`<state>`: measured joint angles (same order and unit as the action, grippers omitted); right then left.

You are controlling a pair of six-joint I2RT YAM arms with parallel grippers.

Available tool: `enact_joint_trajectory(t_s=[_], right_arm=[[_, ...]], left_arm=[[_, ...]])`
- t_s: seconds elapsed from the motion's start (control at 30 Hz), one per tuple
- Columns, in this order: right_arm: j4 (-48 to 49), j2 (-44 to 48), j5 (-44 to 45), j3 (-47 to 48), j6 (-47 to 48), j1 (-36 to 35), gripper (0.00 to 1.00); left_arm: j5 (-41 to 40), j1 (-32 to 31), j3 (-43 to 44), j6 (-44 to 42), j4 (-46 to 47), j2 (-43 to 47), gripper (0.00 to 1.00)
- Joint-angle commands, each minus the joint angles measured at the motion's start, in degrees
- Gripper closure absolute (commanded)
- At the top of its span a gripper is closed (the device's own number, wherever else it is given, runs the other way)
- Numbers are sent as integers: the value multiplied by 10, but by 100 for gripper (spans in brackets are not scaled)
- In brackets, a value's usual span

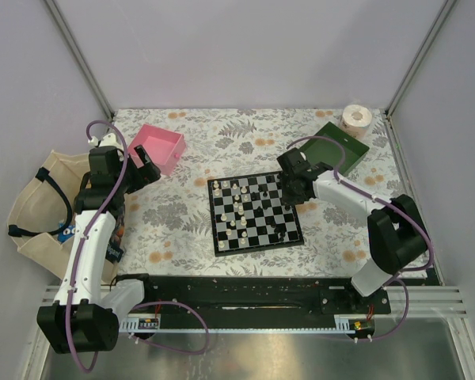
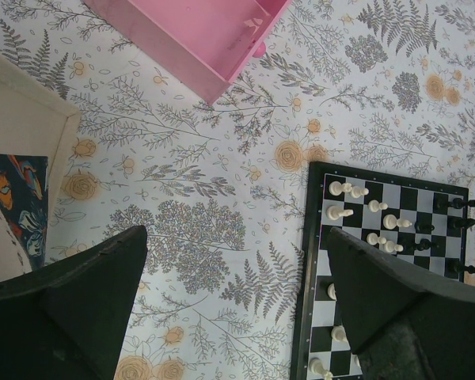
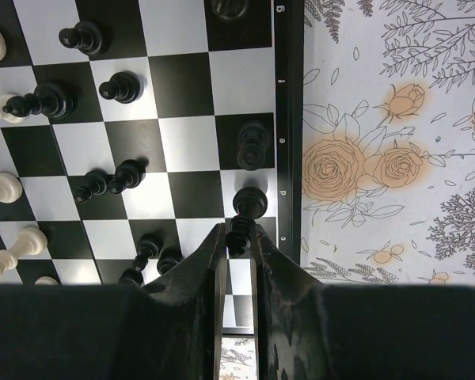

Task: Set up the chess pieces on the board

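The board (image 1: 214, 229) lies mid-table with cream-white and black chess pieces scattered over it. My right gripper (image 1: 291, 192) hangs over the board's right edge, shut on a black chess piece (image 3: 239, 231) that is pinched between its fingertips (image 3: 237, 236). Another black piece (image 3: 250, 203) stands just ahead of the held one, beside the board's border (image 3: 289, 119). My left gripper (image 1: 146, 172) hovers open over the tablecloth left of the board, with nothing between its fingers (image 2: 237, 233). White pieces (image 2: 340, 212) show near the board's left border (image 2: 310, 261).
A pink tray (image 1: 160, 146) sits at the back left, just beyond the left gripper. A green tray (image 1: 336, 146) and a roll of paper (image 1: 355, 118) are at the back right. A cloth bag (image 1: 39, 210) lies off the table's left side.
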<state>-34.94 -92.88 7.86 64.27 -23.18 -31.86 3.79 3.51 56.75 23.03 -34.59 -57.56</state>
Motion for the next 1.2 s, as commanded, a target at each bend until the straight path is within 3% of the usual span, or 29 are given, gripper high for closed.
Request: enact_joint_trajectory(t_s=[0.0, 0.3, 0.47, 0.77, 0.83, 1.17], right_arm=[[22, -11, -1, 3, 5, 3, 81], [25, -15, 5, -5, 7, 3, 78], [25, -13, 8, -6, 7, 3, 68], [9, 4, 20, 7, 14, 4, 60], [7, 16, 24, 8, 16, 3, 54], [2, 69, 26, 37, 24, 4, 43]], left_arm=[[11, 4, 4, 6, 21, 3, 1], [12, 4, 3, 6, 22, 3, 1], [12, 4, 3, 6, 21, 3, 1], [12, 4, 3, 6, 21, 4, 1], [11, 4, 3, 6, 21, 4, 1], [12, 4, 4, 5, 20, 3, 1]])
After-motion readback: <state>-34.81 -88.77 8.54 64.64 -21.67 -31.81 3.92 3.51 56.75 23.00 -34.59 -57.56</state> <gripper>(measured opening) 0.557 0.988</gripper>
